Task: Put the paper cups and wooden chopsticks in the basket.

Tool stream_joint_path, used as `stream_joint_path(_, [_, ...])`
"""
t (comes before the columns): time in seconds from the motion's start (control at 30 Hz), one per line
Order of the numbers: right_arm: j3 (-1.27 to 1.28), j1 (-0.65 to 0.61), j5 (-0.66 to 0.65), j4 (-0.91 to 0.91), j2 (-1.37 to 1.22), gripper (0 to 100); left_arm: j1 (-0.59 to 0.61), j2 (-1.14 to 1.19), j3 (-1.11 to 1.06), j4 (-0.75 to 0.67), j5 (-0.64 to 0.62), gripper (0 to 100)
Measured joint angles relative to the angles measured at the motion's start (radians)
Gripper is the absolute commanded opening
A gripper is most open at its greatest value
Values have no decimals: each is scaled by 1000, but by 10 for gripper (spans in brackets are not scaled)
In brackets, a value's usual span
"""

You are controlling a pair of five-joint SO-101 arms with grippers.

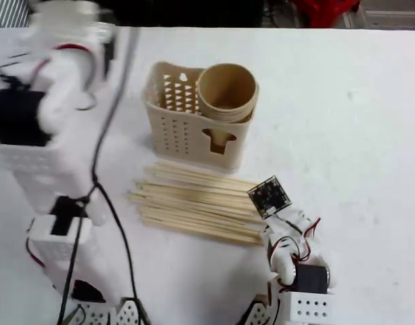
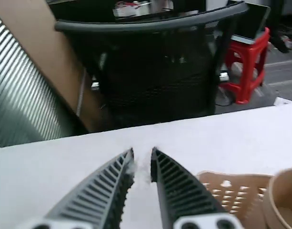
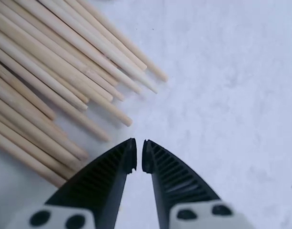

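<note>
The pale wooden chopsticks (image 1: pixel 193 203) lie in a flat pile on the white counter (image 1: pixel 349 122), so they look like the next thing to pick up. Their ends are just beside the right fingers (image 3: pixel 112 167), which are nearly closed and hold nothing. The stacked brown paper cups (image 1: pixel 226 91) already stand in the cream plastic basket with holes (image 1: pixel 183 135). It is near the left fingers (image 2: pixel 112 183), which hang above the counter, nearly closed and holding nothing.
</note>
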State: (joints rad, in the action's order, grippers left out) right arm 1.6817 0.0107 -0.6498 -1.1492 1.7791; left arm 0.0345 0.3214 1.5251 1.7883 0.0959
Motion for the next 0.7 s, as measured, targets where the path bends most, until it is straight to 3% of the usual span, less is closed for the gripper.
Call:
stream_joint_path(0.13, [0,0,0,0,0,42,129,-2,-58,0,-14,82])
stream_joint_path(0.27, [0,0,-3,0,0,42,241,-41,-298,0,-14,83])
stream_joint_path(0.47, [0,-3,-6,0,0,43,292,-258,-930,-58,15,84])
stream_joint_path(0.6, [-12,-5,-6,0,0,52,290,-500,-1405,-247,34,84])
stream_joint_path(0.7, [-21,-5,-6,0,0,122,292,-706,-1780,-443,60,84])
